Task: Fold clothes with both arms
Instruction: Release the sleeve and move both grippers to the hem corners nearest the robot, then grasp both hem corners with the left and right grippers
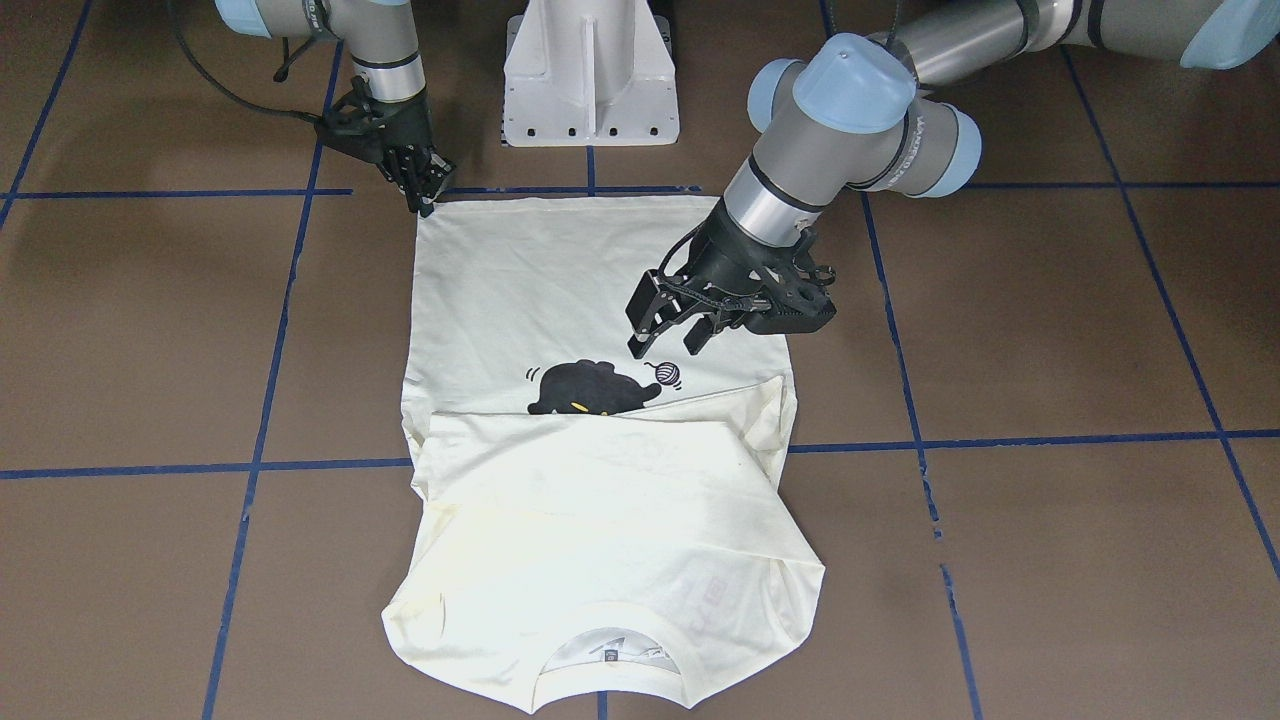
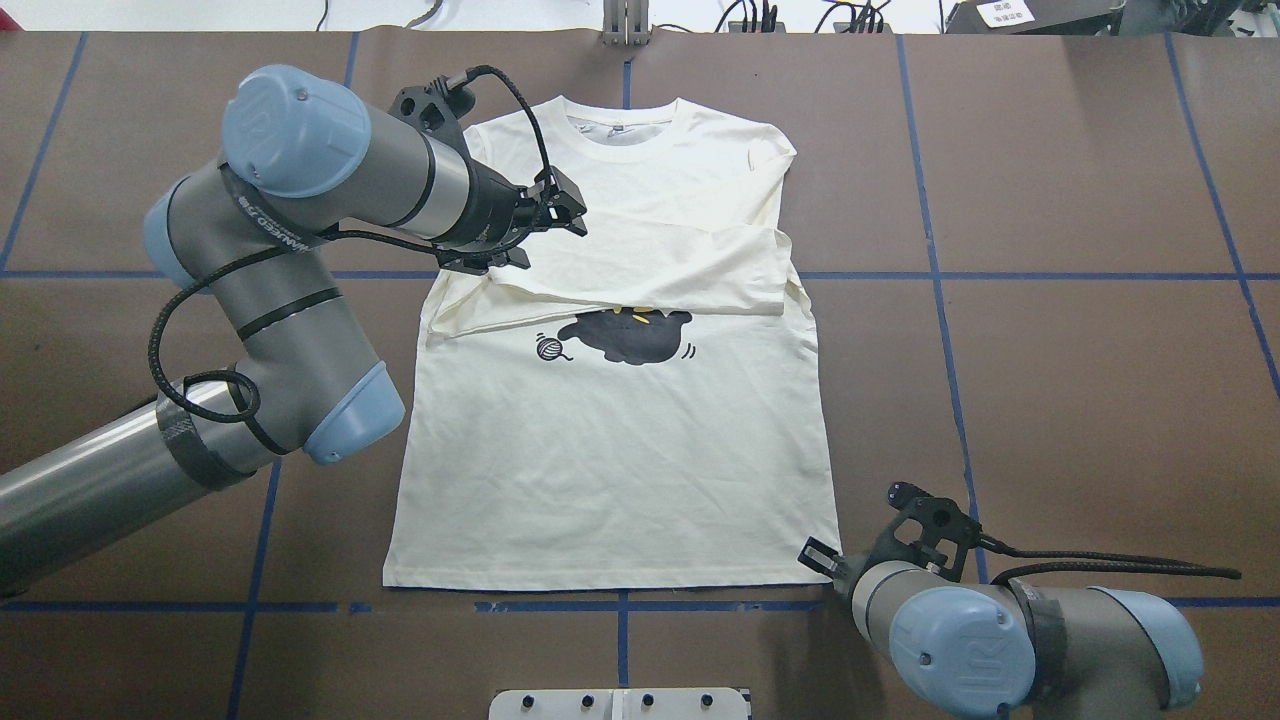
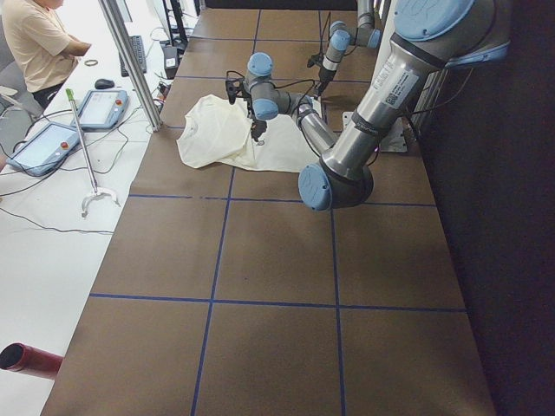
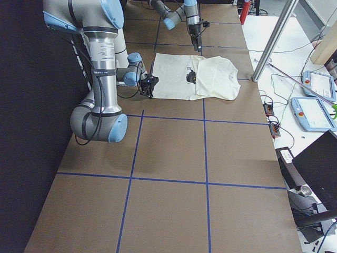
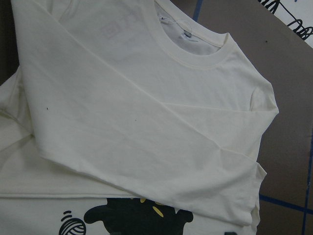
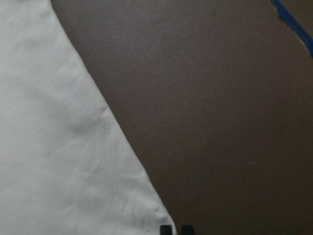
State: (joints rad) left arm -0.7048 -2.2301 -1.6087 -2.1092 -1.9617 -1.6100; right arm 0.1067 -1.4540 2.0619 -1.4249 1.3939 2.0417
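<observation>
The cream T-shirt lies flat on the brown table, face up, neck away from the robot, also in the overhead view. Both sleeves are folded across the chest and half cover the black cat print; the lettering is hidden. My left gripper hangs open and empty well above the shirt near the yarn ball; its wrist view shows the folded sleeves. My right gripper is closing with its tips at the shirt's near hem corner; the cloth lies flat there.
The white pedestal stands at the robot's edge of the table. Blue tape lines cross the brown table. An operator and control tablets are beyond the table's far edge.
</observation>
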